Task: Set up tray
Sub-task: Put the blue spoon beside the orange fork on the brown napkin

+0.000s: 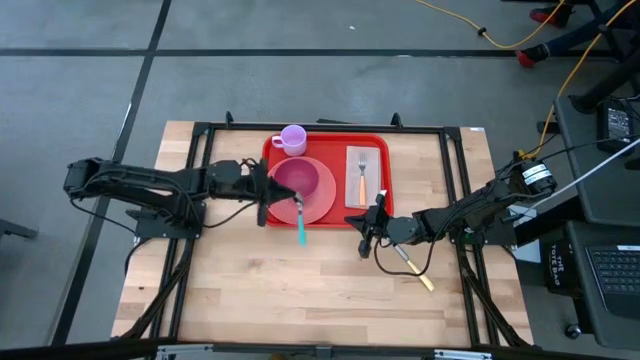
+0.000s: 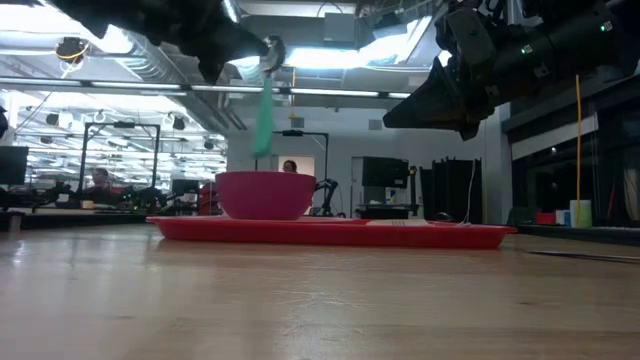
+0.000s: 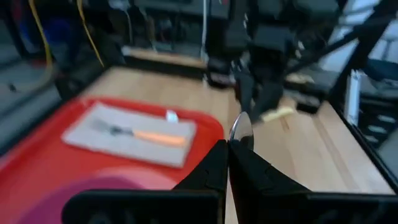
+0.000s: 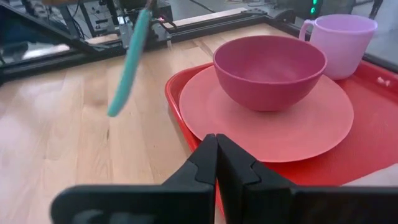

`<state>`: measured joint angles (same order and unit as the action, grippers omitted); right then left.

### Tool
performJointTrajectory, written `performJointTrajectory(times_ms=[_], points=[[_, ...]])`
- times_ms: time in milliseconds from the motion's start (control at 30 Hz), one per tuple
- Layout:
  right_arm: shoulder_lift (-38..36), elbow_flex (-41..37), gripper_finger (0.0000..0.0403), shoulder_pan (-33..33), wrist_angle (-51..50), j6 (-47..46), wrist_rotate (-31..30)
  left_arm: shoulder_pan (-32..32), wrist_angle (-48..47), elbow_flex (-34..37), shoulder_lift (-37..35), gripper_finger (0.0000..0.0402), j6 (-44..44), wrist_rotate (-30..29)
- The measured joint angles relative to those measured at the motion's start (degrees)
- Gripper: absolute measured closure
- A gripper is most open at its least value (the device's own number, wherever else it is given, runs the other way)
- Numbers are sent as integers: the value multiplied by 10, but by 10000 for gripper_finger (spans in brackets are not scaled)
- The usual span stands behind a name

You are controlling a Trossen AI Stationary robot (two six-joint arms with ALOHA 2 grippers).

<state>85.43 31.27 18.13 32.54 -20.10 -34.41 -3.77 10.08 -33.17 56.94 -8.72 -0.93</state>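
The tray [image 1: 377,208] lay at the far middle of the table, its long axis running across from arm to arm, already carrying a plate [image 1: 322,204] with a bowl [image 1: 296,179] on it, a cup [image 1: 293,139] at the far corner and a napkin [image 1: 364,176] with a fork [image 1: 361,180]. The left gripper [image 1: 297,201] hung over the near edge of the plate, pinched shut on the bowl end of a teal-handled spoon [image 1: 302,228] — the handle dangled toward the near side, tilted, clear of the table. So the tray sat directly beneath and beyond that gripper, and the left arm was the nearer one for setting the spoon down. The bowl and plate rim stood closest to the hanging handle and looked the likeliest things to catch it. The right gripper [image 1: 364,243] hovered just off the tray's near right corner, fingers closed on nothing, with a yellow-handled utensil [image 1: 417,272] lying on the wood near it.
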Motion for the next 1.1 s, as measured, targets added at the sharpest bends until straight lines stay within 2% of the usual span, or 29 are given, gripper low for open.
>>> performJointTrajectory(times_ms=[167,367,667,833,1100], points=[[0,4,395,0,16,53,-20,0,78,0,19,400,50,-68],[0,51,395,1,20,147,-35,0,131,0,29,400,112,-139],[0,107,395,1,18,205,-55,0,155,-5,30,400,189,-220],[0,111,395,-1,18,251,-61,0,163,-19,48,400,218,-251],[0,111,395,-42,19,268,-61,-16,269,-39,131,400,291,-269]])
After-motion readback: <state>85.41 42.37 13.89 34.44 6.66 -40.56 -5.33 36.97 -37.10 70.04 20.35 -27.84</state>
